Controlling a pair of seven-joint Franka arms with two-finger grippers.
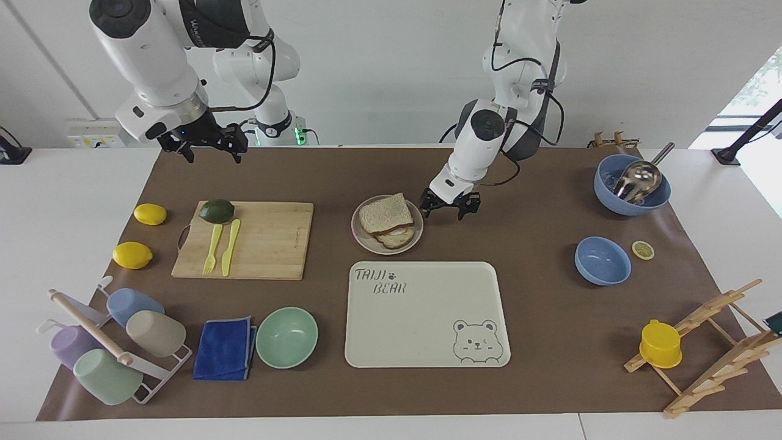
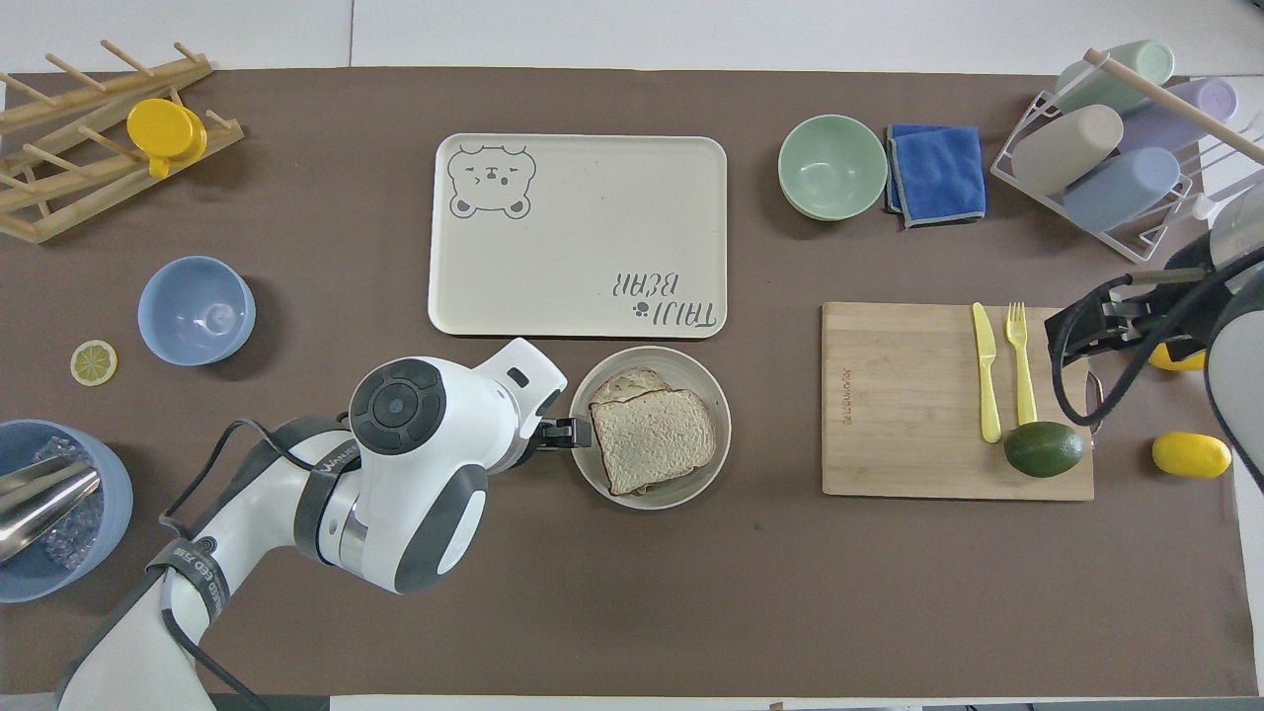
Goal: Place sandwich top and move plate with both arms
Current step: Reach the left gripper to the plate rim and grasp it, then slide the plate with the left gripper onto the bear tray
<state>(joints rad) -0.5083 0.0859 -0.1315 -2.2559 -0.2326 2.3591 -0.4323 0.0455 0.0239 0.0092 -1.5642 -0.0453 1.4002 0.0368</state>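
Two arms, unequally placed: the left gripper (image 1: 450,205), fingers spread, hangs just beside the plate (image 1: 364,242) mid-worktop, bread slice (image 1: 385,214) already on it; the right gripper (image 1: 204,144), fingers apart, waits well away above the cutting board (image 1: 269,241)

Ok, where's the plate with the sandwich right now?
The plate sits mid-table, just nearer the robots than the bear tray, between the cutting board and the left pincer beside its rim.
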